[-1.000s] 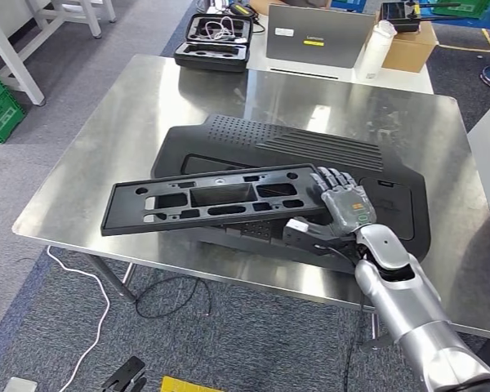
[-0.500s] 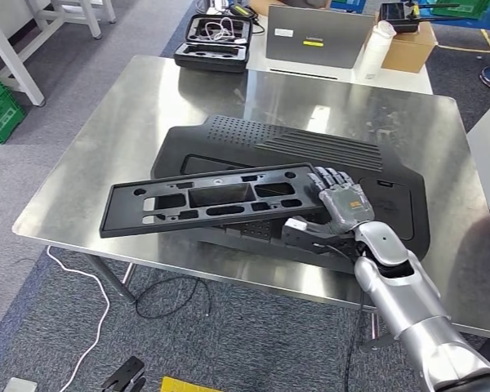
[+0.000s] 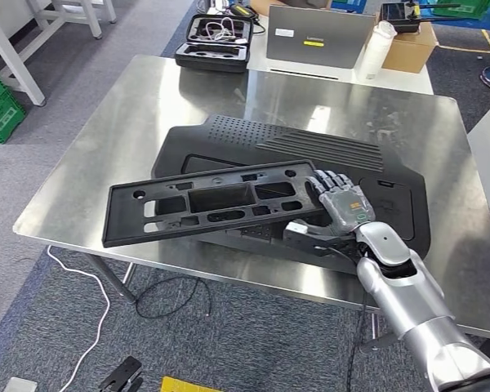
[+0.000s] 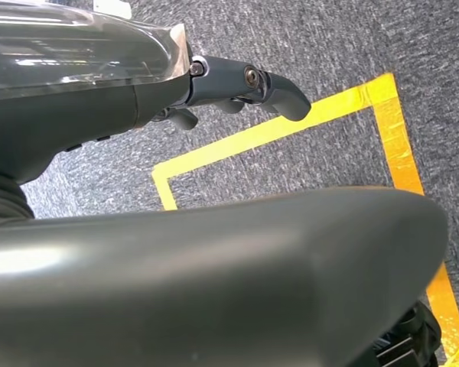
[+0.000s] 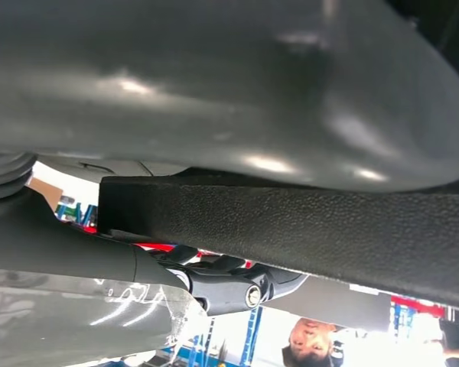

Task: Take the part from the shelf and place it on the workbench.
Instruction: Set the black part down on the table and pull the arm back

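Part: long black slotted plastic frame, gripped at one end by right hand, fingers over its top, thumb beneath; held tilted above table and large black panel. Left hand: hangs over carpet with yellow tape, fingers apart, holding nothing.

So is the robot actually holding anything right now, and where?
Yes: its right hand grips the long flat black plastic frame with cut-outs by its right end, fingers on top.
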Tool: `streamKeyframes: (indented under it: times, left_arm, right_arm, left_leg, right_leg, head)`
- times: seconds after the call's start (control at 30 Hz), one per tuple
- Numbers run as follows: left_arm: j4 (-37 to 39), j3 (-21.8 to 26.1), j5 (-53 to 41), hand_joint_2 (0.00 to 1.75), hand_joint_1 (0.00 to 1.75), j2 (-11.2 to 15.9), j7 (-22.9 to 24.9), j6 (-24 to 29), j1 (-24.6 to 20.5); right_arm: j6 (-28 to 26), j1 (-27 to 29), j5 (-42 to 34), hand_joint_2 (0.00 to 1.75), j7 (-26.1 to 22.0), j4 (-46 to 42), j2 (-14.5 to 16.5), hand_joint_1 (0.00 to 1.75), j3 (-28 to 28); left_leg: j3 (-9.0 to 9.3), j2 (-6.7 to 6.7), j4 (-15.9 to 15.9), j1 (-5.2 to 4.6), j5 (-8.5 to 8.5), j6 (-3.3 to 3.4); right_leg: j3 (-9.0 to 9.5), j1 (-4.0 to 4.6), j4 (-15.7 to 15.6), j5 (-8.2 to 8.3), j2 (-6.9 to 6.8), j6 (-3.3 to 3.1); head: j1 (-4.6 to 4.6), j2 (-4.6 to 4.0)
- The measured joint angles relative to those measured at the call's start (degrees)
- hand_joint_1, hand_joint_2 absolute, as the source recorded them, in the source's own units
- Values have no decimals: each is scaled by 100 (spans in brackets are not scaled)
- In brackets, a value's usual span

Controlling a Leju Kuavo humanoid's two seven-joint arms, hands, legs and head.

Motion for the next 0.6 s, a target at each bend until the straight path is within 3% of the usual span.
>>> streamKeyframes:
  times: [0.4,0.6]
  left_arm:
    - [0,15,4,0,0,6,0,2,-1]
    - [0,75,62,0,0,16,34,22,6]
  right_arm:
    - [51,-9,88,0,30,-4,-56,0,81]
    - [425,-163,244,0,48,-129,-313,0,208]
  left_leg:
    - [0,0,0,0,0,0]
    - [1,-3,1,-2,0,0]
  right_leg:
    - [-1,0,0,0,0,0]
    - [3,-1,-1,0,-4,0]
  head:
    - [0,0]
    - [1,0]
